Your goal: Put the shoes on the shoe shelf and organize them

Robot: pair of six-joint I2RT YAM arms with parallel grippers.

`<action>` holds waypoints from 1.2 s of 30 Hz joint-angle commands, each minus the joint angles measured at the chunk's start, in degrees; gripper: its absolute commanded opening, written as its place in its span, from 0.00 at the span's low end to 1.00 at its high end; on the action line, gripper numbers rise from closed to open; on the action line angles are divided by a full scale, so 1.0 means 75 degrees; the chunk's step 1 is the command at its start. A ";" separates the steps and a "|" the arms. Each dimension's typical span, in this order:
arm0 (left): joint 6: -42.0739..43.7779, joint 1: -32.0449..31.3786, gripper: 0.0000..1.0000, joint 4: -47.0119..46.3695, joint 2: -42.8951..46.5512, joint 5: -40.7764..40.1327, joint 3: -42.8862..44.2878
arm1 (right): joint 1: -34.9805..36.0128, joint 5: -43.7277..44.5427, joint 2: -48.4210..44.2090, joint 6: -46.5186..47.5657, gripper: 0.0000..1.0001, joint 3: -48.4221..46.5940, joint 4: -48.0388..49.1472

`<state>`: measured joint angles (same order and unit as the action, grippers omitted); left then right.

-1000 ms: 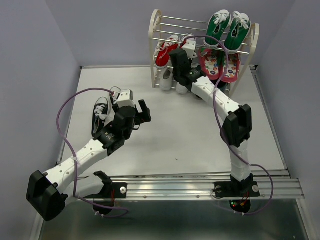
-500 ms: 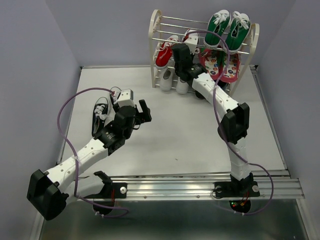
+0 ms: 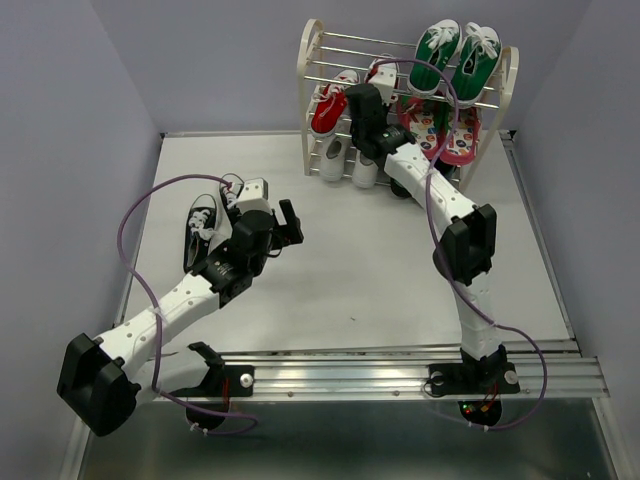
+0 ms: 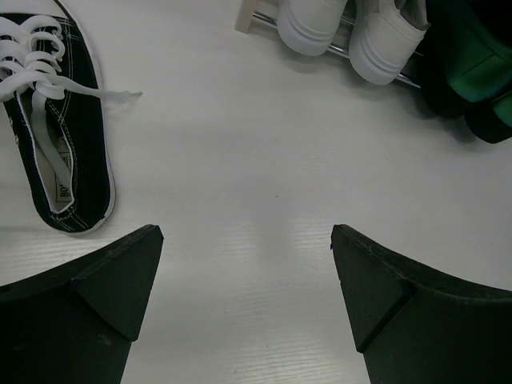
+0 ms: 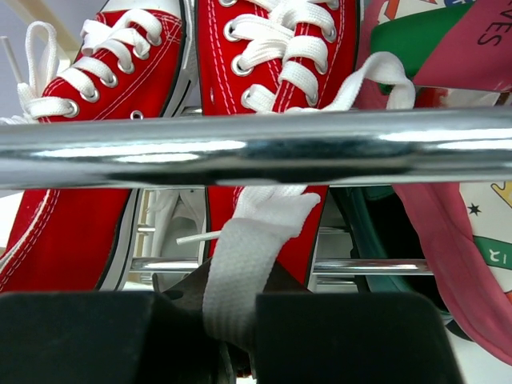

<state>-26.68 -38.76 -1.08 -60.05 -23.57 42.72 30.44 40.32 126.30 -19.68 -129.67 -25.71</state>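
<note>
The cream shoe shelf (image 3: 312, 60) stands at the back of the table. Two red sneakers (image 3: 328, 108) lie on its middle tier, seen close up as a left one (image 5: 104, 96) and a right one (image 5: 272, 72). My right gripper (image 3: 362, 105) is at that tier, just below a metal rod (image 5: 256, 152). It (image 5: 236, 336) is shut on a white lace (image 5: 240, 264) of the right red sneaker. White sneakers (image 3: 335, 160) sit on the bottom tier. A black sneaker (image 3: 203, 228) lies on the table at the left. My left gripper (image 3: 262, 212) hovers open (image 4: 246, 236) right of it (image 4: 56, 152), over bare table.
Green sneakers (image 3: 455, 55) occupy the top tier's right side, with pink patterned shoes (image 3: 440, 125) below them. Dark green boots (image 4: 472, 72) stand beside the white sneakers (image 4: 312, 24). Grey walls close in the table on three sides.
My right gripper has risen and pushed further in at the middle tier beside the red sneakers. The left arm has hardly shifted.
</note>
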 commanded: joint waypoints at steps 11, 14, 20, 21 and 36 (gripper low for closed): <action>-0.0041 0.0094 0.99 -0.0231 0.0143 -0.0009 -0.0059 | -0.0109 0.0109 0.0011 -0.0235 0.13 -0.0348 0.0862; -0.0099 0.0094 0.99 -0.0184 0.0190 -0.0044 -0.0071 | -0.0109 0.0168 0.0105 -0.0282 0.18 -0.0441 0.0862; -0.0146 0.0094 0.99 -0.0125 0.0226 -0.0068 -0.0071 | -0.0109 0.0214 0.0223 -0.0340 0.25 -0.0570 0.0862; -0.0146 0.0094 0.99 -0.0114 0.0237 -0.0080 -0.0071 | -0.0109 0.0214 0.0222 -0.0364 0.28 -0.0559 0.0862; -0.0240 0.0118 0.99 0.0015 0.0366 -0.0138 -0.0083 | -0.0109 -0.0336 -0.0222 -0.0294 1.00 0.0259 0.0839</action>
<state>-27.97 -38.35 -0.25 -59.59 -23.38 42.72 29.61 37.67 127.83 -22.41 -131.37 -19.38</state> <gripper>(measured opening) 0.986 0.943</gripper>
